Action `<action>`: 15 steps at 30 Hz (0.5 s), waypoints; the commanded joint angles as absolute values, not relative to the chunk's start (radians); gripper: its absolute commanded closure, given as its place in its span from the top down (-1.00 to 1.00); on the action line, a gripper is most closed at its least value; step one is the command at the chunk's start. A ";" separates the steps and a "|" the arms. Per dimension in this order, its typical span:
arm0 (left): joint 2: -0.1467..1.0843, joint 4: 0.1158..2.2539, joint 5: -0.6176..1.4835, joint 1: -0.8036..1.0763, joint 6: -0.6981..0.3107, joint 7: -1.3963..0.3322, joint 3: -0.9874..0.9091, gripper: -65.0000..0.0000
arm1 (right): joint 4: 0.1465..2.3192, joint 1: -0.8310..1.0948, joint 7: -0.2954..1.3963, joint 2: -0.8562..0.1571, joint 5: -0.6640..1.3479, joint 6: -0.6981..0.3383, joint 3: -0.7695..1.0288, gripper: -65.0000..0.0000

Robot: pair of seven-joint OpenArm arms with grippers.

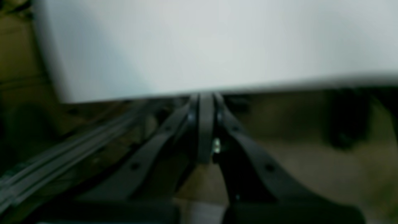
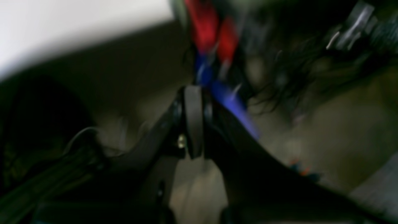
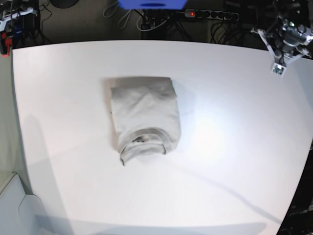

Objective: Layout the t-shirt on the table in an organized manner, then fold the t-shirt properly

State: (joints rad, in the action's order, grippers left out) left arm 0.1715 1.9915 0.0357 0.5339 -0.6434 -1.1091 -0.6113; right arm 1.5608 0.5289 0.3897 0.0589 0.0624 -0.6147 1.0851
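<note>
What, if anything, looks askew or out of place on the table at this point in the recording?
Nothing serious. The t-shirt lies folded into a compact rectangle near the middle of the table, collar toward the near edge. It sits slightly rotated against the table's edges, and its near edge looks a bit uneven. No spill or damage shows.
</note>
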 commanded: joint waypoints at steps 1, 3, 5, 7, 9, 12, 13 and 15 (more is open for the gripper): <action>0.182 2.005 0.042 0.559 -0.659 -1.093 -0.616 -1.00 | 1.531 0.545 0.377 0.047 0.065 -0.615 1.087 -1.00; 0.171 1.995 0.047 0.618 -0.668 -1.035 -0.613 -1.00 | 1.437 0.545 0.375 0.031 0.065 -0.615 1.087 -1.00; 0.151 1.948 0.048 0.673 -0.670 -0.952 -0.613 -1.00 | 1.326 0.541 0.374 0.024 0.065 -0.615 1.086 -1.00; 0.147 1.847 0.047 0.696 -0.670 -0.872 -0.602 -1.00 | 1.211 0.538 0.355 0.002 0.064 -0.615 1.072 -1.00; 0.162 1.710 0.041 0.694 -0.670 -0.820 -0.552 -1.00 | 1.102 0.538 0.295 -0.019 0.064 -0.615 1.015 -1.00; 0.203 1.477 0.024 0.662 -0.670 -0.733 -0.473 -1.00 | 0.934 0.536 0.179 -0.036 0.064 -0.615 0.924 -1.00; 0.208 1.409 0.025 0.651 -0.670 -0.694 -0.458 -1.00 | 0.888 0.529 0.139 -0.038 0.062 -0.615 0.895 -1.00; 0.208 1.287 0.021 0.634 -0.670 -0.608 -0.433 -1.00 | 0.797 0.512 0.056 -0.038 0.059 -0.615 0.845 -1.00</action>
